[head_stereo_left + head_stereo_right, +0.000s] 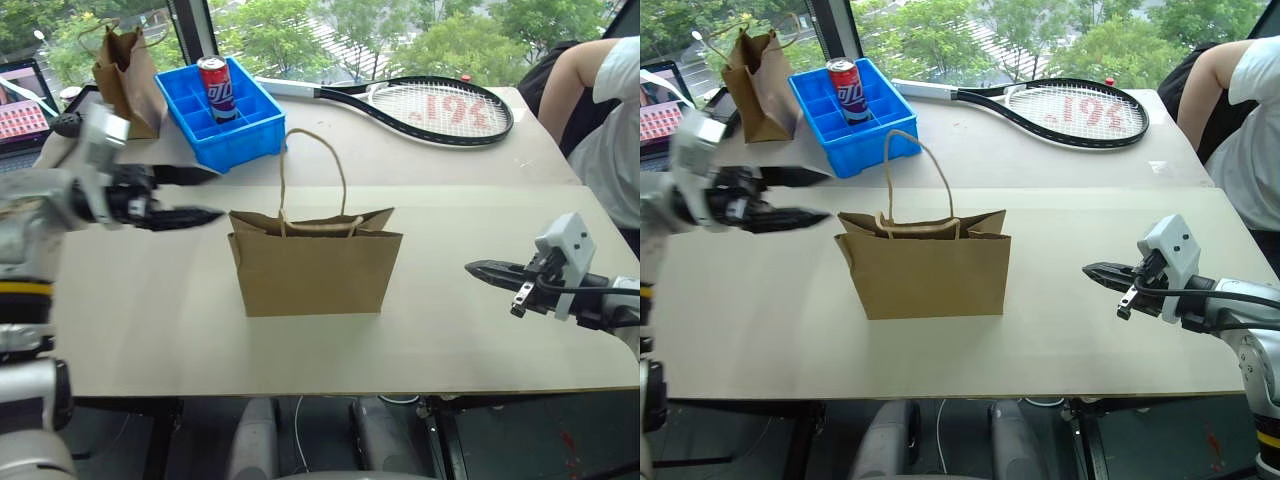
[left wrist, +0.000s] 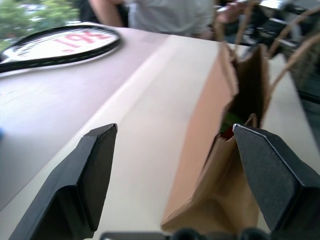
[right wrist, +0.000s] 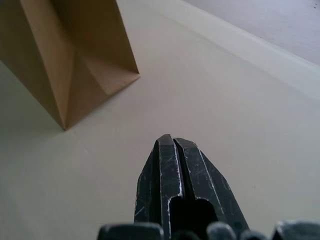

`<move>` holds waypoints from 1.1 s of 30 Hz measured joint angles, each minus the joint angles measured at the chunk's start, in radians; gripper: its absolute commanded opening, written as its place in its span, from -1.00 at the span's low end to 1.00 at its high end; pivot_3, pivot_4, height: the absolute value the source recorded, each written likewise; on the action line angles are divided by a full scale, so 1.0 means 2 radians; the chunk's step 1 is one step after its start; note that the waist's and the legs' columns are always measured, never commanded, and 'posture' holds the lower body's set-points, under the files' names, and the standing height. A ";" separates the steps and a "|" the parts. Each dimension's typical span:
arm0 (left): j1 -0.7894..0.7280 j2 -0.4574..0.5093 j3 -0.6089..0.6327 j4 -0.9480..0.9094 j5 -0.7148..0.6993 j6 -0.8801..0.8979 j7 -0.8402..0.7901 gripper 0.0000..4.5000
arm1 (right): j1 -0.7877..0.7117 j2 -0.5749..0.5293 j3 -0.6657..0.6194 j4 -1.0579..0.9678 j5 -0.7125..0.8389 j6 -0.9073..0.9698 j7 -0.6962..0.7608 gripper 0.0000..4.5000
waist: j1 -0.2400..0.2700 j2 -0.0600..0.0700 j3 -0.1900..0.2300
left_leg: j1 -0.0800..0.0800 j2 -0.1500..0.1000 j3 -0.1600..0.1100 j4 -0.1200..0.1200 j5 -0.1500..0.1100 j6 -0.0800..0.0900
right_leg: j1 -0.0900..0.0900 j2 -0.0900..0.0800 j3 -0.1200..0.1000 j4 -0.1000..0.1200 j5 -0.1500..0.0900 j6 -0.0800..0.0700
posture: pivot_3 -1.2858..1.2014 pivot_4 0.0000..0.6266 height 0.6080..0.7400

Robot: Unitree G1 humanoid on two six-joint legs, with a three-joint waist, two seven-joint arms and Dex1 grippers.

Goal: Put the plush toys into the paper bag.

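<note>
While paper bag (image 1: 315,270) stands, left gripper (image 1: 205,195) open

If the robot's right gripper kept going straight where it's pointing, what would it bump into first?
Probably the wide brown paper bag. The right gripper, fingers shut, points across bare table at the bag's side; its wrist view shows the bag's corner slightly off-centre, so it might just graze it.

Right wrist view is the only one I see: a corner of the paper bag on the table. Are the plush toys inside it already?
Observer: The left wrist view looks into the paper bag; green and red show inside, probably the plush toys.
Operator: Where is the left end effector?
Observer: The left end effector is open and holds nothing, beside the bag's left end.
Operator: What is behind the bag?
Observer: A blue tray holding a can.
</note>
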 measured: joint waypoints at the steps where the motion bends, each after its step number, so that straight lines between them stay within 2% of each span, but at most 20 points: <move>1: 0.027 -0.006 0.018 -0.015 0.000 0.008 0.026 0.78 | 0.000 0.003 0.000 -0.005 0.005 -0.001 0.001 -1.00 | 0.000 0.000 0.000 | 0.000 0.000 0.000 0.000 0.000 0.000 | 0.000 0.000 0.000 0.000 0.000 0.000 | 0.03 -0.52 -0.24; 4: 0.126 -0.041 0.060 -0.082 0.012 0.019 0.124 0.78 | 0.004 0.016 -0.002 -0.020 0.019 -0.004 0.002 -1.00 | 0.002 -0.001 0.000 | 0.000 0.000 0.000 0.000 0.000 0.000 | 0.000 0.000 0.000 0.000 0.000 0.000 | 0.03 -0.52 -0.24; 8: 0.237 -0.063 0.094 -0.178 0.028 0.023 0.186 0.78 | 0.016 0.038 -0.006 -0.031 0.028 -0.018 0.000 -1.00 | 0.008 -0.002 0.000 | 0.000 0.000 0.000 0.000 0.000 0.000 | 0.000 0.000 0.000 0.000 0.000 -0.001 | 0.03 -0.52 -0.24; 14: 0.296 -0.093 0.105 -0.245 0.033 0.021 0.222 0.78 | 0.033 0.044 -0.008 -0.031 0.034 -0.033 -0.001 -1.00 | 0.012 -0.001 0.000 | 0.000 0.000 0.001 0.001 0.000 -0.001 | 0.000 0.000 0.000 0.000 0.000 -0.001 | 0.03 -0.52 -0.24; 17: 0.302 -0.102 0.105 -0.257 0.033 0.020 0.226 0.82 | 0.038 0.044 -0.013 -0.019 0.038 -0.025 -0.006 -0.64 | 0.011 -0.001 0.000 | 0.000 0.000 0.001 0.001 0.000 -0.001 | 0.000 0.000 0.000 0.000 0.001 -0.001 | 0.03 -0.52 -0.24; 25: 0.301 -0.118 0.088 -0.257 0.038 0.000 0.224 0.82 | 0.058 0.044 -0.017 -0.019 0.037 -0.026 -0.010 0.59 | 0.009 -0.002 0.000 | 0.000 0.000 0.001 0.001 0.000 -0.001 | 0.000 0.000 0.000 0.000 0.000 -0.001 | 0.03 -0.52 -0.24; 28: 0.297 -0.119 0.086 -0.255 0.037 0.000 0.223 0.82 | 0.063 0.044 -0.018 -0.019 0.037 -0.026 -0.012 0.98 | 0.009 -0.001 0.000 | 0.000 0.000 0.001 0.001 0.000 -0.001 | 0.000 0.000 0.000 0.000 0.000 -0.001 | 0.03 -0.52 -0.24; 33: 0.291 -0.119 0.085 -0.249 0.034 0.000 0.218 0.82 | 0.067 0.044 -0.019 -0.020 0.037 -0.026 -0.020 0.98 | 0.008 -0.001 0.000 | 0.000 0.000 0.001 0.001 0.000 -0.001 | 0.000 0.000 0.001 0.000 0.001 -0.001 | 0.03 -0.52 -0.24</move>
